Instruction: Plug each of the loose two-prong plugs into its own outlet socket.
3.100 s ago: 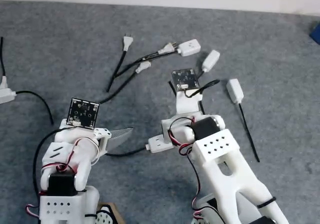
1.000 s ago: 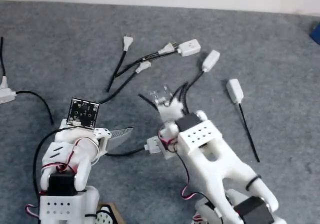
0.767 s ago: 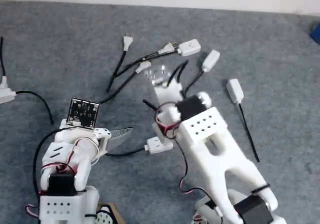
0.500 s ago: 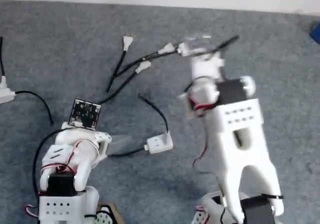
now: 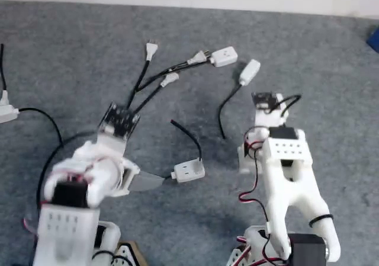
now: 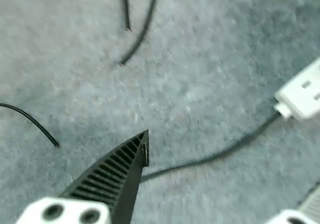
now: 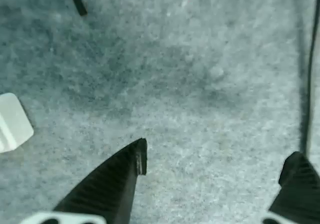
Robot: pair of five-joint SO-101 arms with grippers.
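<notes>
swung aside, the right arm has left the white rectangular outlet socket; we see the right gripper spread wide over grey carpet. the left gripper, jaws also apart, hangs just beside that socket, a white two-prong plug seated in it.

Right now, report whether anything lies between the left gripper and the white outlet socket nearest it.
Nothing blocks it. Between the left gripper and the white outlet socket lie only grey carpet and the socket's own black cable, running from the socket toward the gripper.
</notes>
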